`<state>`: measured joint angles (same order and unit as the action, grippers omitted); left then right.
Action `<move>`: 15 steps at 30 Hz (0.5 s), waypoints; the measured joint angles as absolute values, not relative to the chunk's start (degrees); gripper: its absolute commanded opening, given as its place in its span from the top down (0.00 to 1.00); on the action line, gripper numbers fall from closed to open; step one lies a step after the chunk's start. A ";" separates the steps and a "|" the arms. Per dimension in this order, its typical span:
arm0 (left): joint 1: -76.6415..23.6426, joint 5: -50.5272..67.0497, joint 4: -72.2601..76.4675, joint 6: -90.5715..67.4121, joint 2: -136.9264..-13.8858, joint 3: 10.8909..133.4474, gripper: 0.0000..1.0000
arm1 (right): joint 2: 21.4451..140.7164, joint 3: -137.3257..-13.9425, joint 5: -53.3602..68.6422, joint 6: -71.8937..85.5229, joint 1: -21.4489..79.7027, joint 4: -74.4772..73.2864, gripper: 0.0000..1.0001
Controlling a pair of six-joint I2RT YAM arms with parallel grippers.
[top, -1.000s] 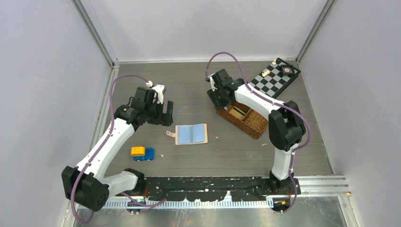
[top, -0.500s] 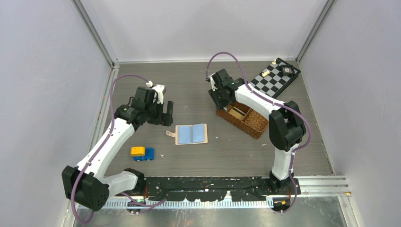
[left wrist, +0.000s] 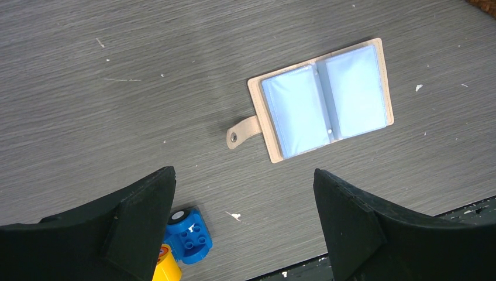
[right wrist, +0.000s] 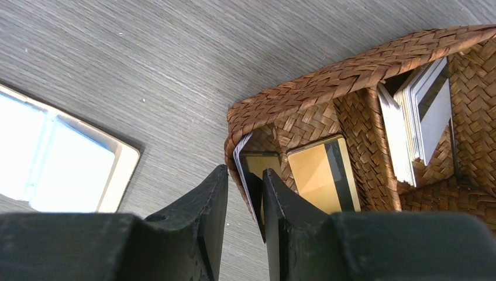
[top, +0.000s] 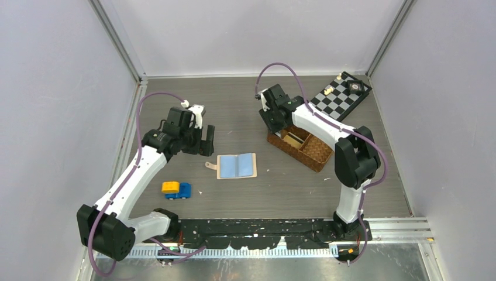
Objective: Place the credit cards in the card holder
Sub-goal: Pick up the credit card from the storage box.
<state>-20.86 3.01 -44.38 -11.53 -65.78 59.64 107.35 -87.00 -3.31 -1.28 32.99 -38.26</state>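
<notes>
We see a beige-pink folding wallet with pale blue pockets, a brown woven basket in herringbone weave, a yellow-tan flat card with a dark stripe, a black-and-white chequered board, a blue-and-yellow toy block and a grey wood-grained tabletop.

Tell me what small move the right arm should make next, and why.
Probably pinch and lift straight up: the jaws of the right gripper straddle a dark card standing against the wall of the basket, and the card holder lies open.
</notes>
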 measured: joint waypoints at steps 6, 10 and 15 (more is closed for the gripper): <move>-20.86 3.01 -44.38 -11.53 -65.78 59.64 0.10 | 106.00 -87.02 -3.07 -1.15 33.04 -38.28 0.75; -20.86 3.01 -44.38 -11.53 -65.78 59.64 0.10 | 106.00 -87.02 -3.33 -1.15 32.99 -38.24 0.82; -20.86 3.01 -44.38 -11.53 -65.78 59.64 0.10 | 105.95 -87.02 -4.27 -1.23 32.97 -38.19 0.88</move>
<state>-20.86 3.01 -44.38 -11.53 -65.78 59.64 105.95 -87.02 -4.27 -1.23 32.97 -38.20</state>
